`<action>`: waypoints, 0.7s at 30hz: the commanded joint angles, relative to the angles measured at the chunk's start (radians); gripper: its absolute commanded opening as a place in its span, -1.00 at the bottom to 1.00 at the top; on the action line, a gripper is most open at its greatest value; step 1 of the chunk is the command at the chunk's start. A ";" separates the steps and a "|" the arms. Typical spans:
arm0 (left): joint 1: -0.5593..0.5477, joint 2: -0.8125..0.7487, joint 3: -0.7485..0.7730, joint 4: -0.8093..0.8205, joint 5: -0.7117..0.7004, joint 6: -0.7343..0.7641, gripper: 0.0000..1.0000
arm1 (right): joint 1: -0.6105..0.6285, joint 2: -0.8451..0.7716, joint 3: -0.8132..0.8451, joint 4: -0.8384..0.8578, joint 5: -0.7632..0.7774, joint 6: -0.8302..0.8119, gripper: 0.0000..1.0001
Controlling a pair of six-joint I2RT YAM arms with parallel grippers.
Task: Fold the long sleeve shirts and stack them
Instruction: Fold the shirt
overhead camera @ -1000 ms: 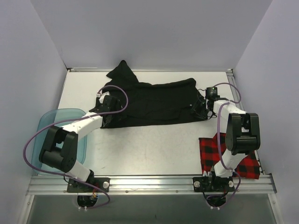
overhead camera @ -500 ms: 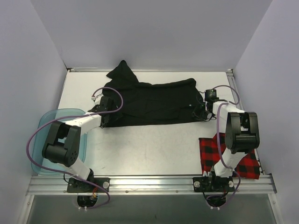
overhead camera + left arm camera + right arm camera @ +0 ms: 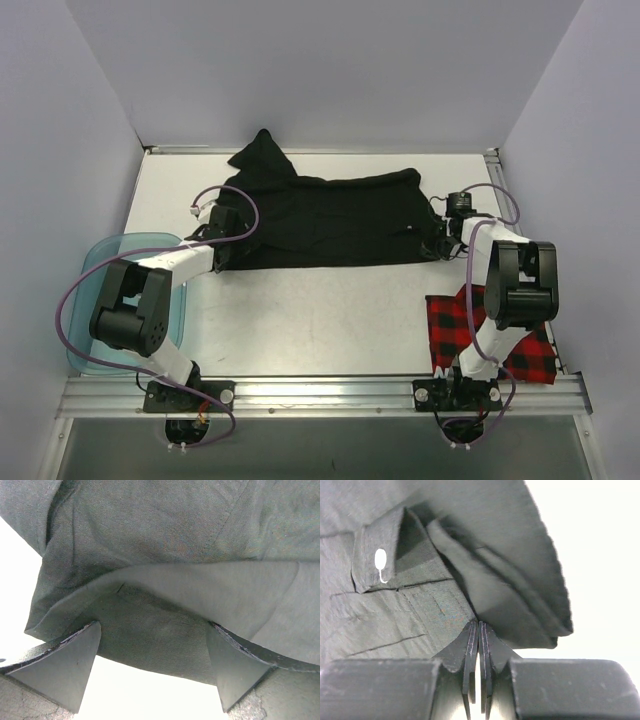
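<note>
The black long sleeve shirt lies spread across the far half of the table, with one part bunched toward the back left. My left gripper is at its near left corner; the left wrist view shows it open, fingers wide on either side of the shirt's hem. My right gripper is at the shirt's right edge. In the right wrist view it is shut, its tips pinching a fold of the black cloth near a white button. The red-and-black check shirt lies folded at the near right.
A translucent teal tub sits at the table's left edge beside the left arm. White walls close in the back and both sides. A metal rail runs along the near edge.
My right gripper has closed on the shirt's right edge. The left gripper has slid slightly back toward the shirt's left corner and stays open.
</note>
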 commanded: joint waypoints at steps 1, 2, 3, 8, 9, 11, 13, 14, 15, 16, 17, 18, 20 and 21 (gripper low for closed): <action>0.016 0.035 -0.040 -0.034 0.015 -0.019 0.95 | -0.029 -0.064 0.033 -0.061 0.033 -0.039 -1.00; 0.014 0.036 -0.040 -0.034 0.018 -0.018 0.95 | -0.031 -0.064 0.037 -0.066 0.036 -0.044 -1.00; 0.016 0.035 -0.040 -0.034 0.020 -0.019 0.95 | -0.032 -0.061 0.042 -0.072 0.038 -0.047 -1.00; 0.016 0.015 -0.031 -0.040 0.043 -0.013 0.95 | -0.031 -0.044 0.062 -0.078 0.016 -0.055 -0.62; 0.013 -0.002 -0.028 -0.043 0.045 -0.011 0.95 | -0.031 -0.046 0.063 -0.078 0.007 -0.052 -0.50; 0.014 -0.023 -0.018 -0.055 0.051 -0.008 0.95 | -0.025 -0.067 0.073 -0.078 0.002 -0.053 -0.37; 0.014 -0.062 -0.002 -0.082 0.060 -0.005 0.95 | -0.020 -0.092 0.080 -0.080 -0.004 -0.053 -0.23; 0.013 -0.089 0.006 -0.092 0.063 -0.005 0.95 | -0.017 -0.102 0.085 -0.081 -0.007 -0.053 -0.20; 0.013 -0.105 0.011 -0.104 0.066 -0.005 0.95 | -0.015 -0.115 0.089 -0.083 -0.010 -0.046 -0.16; 0.013 -0.121 0.017 -0.131 0.074 -0.008 0.95 | -0.014 -0.144 0.091 -0.081 -0.012 -0.041 -0.15; 0.011 -0.140 0.029 -0.147 0.077 -0.011 0.94 | -0.012 -0.158 0.093 -0.081 -0.015 -0.038 -0.15; 0.007 -0.179 0.037 -0.158 0.077 -0.013 0.95 | -0.003 -0.168 0.097 -0.077 -0.019 -0.033 -0.14; -0.019 -0.220 0.055 -0.170 0.077 -0.014 0.95 | 0.009 -0.191 0.099 -0.065 -0.065 -0.007 -0.14; -0.033 -0.250 0.066 -0.170 0.074 -0.016 0.95 | 0.018 -0.196 0.099 -0.031 -0.085 0.008 -0.14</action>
